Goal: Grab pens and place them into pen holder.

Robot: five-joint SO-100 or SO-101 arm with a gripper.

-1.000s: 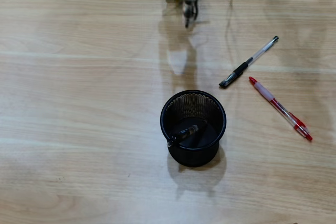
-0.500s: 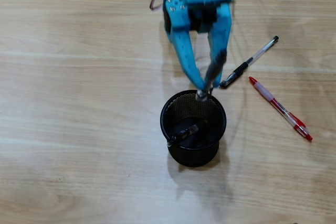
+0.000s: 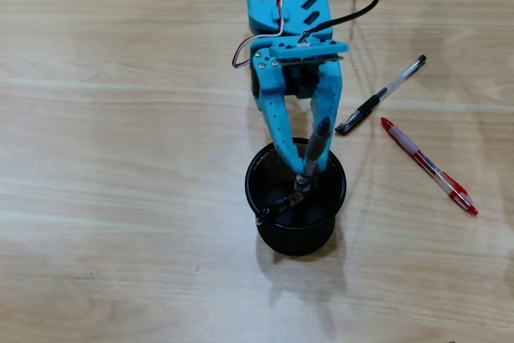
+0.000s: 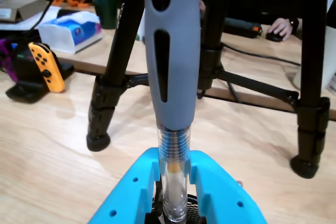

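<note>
In the overhead view my blue gripper (image 3: pixel 302 176) reaches down from the top over the pen holder (image 3: pixel 250 174), a round black mesh cup. It is shut on a pen (image 3: pixel 318 144) with a grey grip and clear barrel, whose lower end dips inside the rim. Another pen (image 3: pixel 279 205) lies inside the cup. To the right on the table lie a clear-and-black pen (image 3: pixel 382 94) and a red-and-clear pen (image 3: pixel 428 165). In the wrist view the held pen (image 4: pixel 172 61) stands upright between the fingers of the gripper (image 4: pixel 174 163), with a bit of the holder's mesh (image 4: pixel 192 212) below.
A black cable (image 3: pixel 363 4) trails beside the arm at the top of the overhead view. The wrist view shows black tripod legs (image 4: pixel 104 103) on the table ahead, with a tissue pack (image 4: pixel 71 30) and an orange controller (image 4: pixel 46 66) at the left.
The arm has swung down from the top edge with the pen in its grip. The pen's lower end went from the cup's far rim to inside the cup.
</note>
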